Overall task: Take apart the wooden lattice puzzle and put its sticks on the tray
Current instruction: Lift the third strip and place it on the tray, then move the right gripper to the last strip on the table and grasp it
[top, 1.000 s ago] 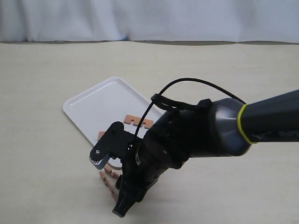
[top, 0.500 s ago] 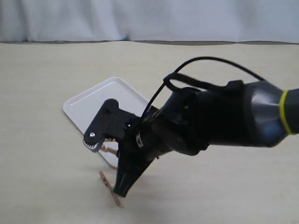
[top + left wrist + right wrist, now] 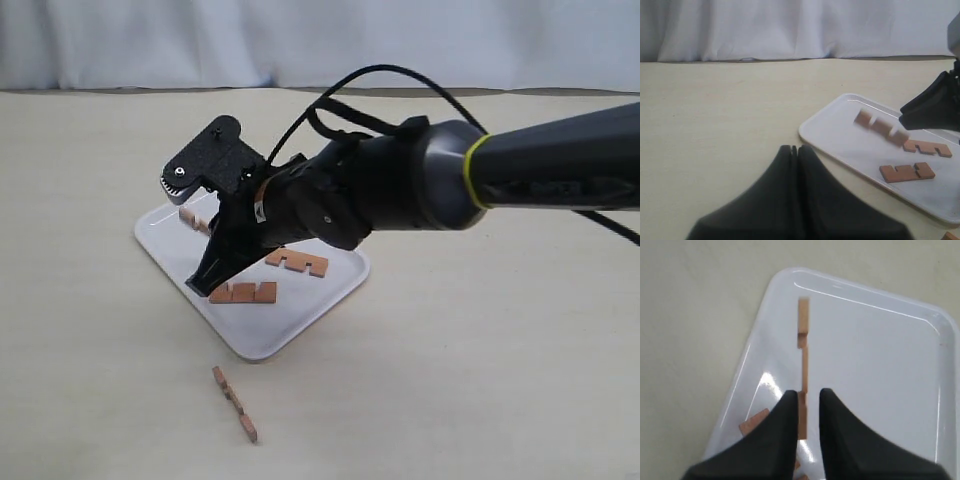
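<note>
Bench takes up most of what we see, and the right arm reaches in from the right edge across the middle of the exterior frame. Under it, left of centre, lies the tray.

The right fingers point down over the tray's left half. In their own view they stand slightly parted, the gap wider than the stick showing in it. That stick is smeared in the left wrist view, so we judge it loose and dropping, not clamped. The left fingers are pressed together on nothing.

The puzzle is fully apart. A second stick and a third stick lie flat mid-tray. The last stick lies on the bench at lower centre, its near end only a little way from the rim.

The loose stick is near the low rim at the tray's upper left, and a bounce could carry it over. The last stick is thin and flat, so descending fingers may skid or shove it away.
</note>
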You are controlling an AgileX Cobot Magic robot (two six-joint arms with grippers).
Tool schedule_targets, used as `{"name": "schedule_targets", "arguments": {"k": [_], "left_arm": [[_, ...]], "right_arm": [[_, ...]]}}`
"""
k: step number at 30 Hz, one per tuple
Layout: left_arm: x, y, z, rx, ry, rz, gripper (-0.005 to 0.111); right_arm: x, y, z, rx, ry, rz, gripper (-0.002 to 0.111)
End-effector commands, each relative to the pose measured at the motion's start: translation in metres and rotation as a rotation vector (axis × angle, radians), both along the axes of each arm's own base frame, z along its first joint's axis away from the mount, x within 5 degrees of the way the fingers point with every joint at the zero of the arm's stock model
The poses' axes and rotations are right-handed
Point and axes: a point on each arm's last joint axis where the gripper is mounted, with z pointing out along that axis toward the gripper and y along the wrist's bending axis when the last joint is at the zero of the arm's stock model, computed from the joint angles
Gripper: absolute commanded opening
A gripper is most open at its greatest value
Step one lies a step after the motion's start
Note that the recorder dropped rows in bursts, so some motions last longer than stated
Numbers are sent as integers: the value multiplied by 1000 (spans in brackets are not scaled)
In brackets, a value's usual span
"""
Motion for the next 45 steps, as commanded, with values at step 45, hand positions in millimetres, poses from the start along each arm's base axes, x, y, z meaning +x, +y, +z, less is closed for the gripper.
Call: {"name": "schedule_targets", "arguments": {"k": [45], "left_arm": [[0, 0, 0, 2, -13, -7, 0]], "right_arm": [[-74, 59, -4, -182, 546, -85, 47]]}}
